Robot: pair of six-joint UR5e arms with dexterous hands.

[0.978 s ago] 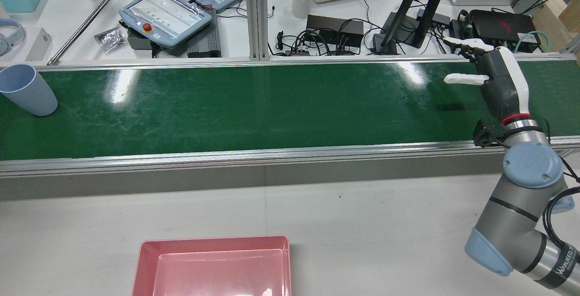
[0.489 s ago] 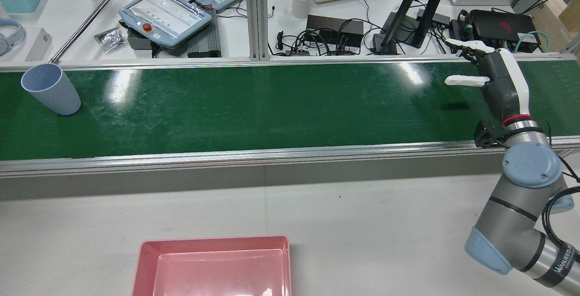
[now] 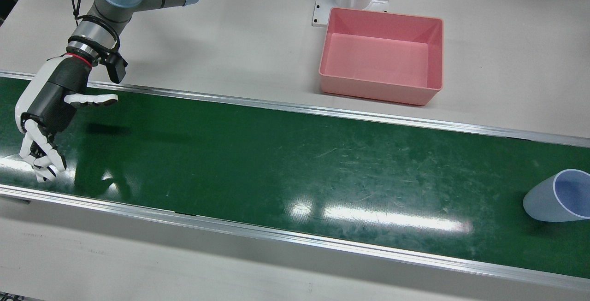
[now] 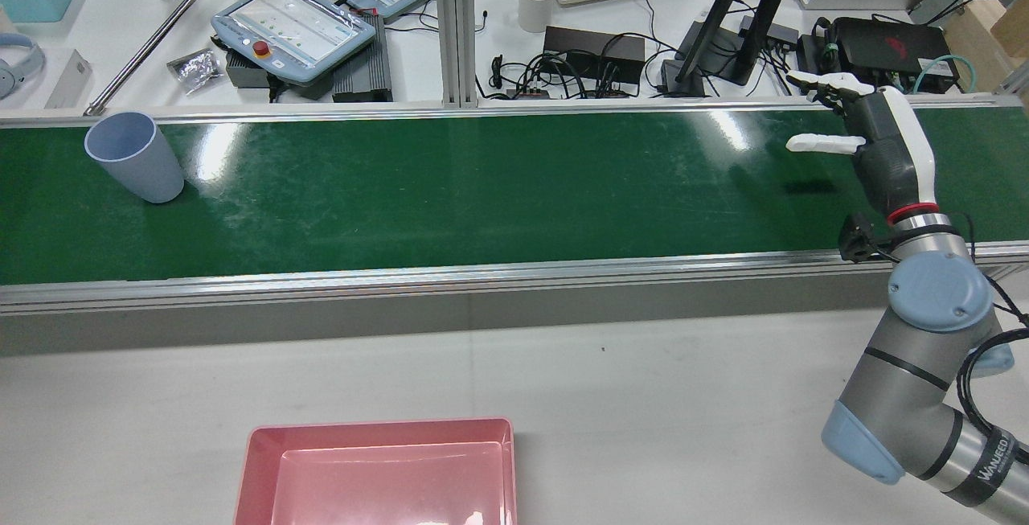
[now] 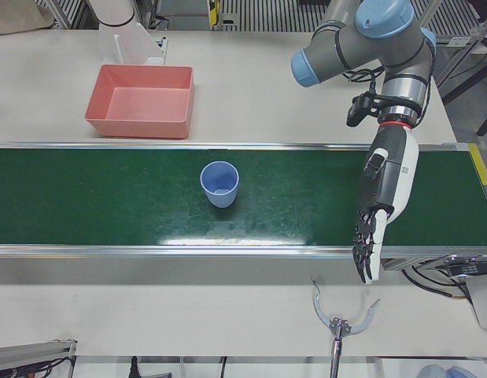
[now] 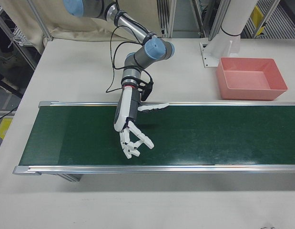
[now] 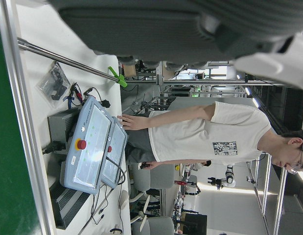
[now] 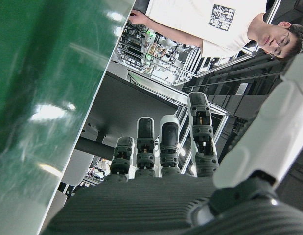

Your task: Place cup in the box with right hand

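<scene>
A pale blue cup (image 4: 133, 157) stands upright on the green belt (image 4: 482, 187) at its far left in the rear view; it also shows in the front view (image 3: 555, 196) and the left-front view (image 5: 220, 184). The pink box (image 4: 378, 426) sits empty on the white table before the belt, also seen in the front view (image 3: 382, 91). My right hand (image 4: 864, 135) is open and empty over the belt's right end, far from the cup, also in the right-front view (image 6: 133, 124). My left hand (image 5: 385, 197) is open, fingers pointing nearly sideways, to one side of the cup.
Behind the belt a desk holds teach pendants (image 4: 293, 26), a white mug (image 4: 536, 4), a keyboard, cables and a monitor stand (image 4: 723, 26). A metal rod (image 4: 161, 30) lies near the cup's end. A person stands there in the left hand view (image 7: 200, 132).
The cup has travelled to the right along the belt in the rear view, standing upright all the way. My right hand has barely moved and stays open.
</scene>
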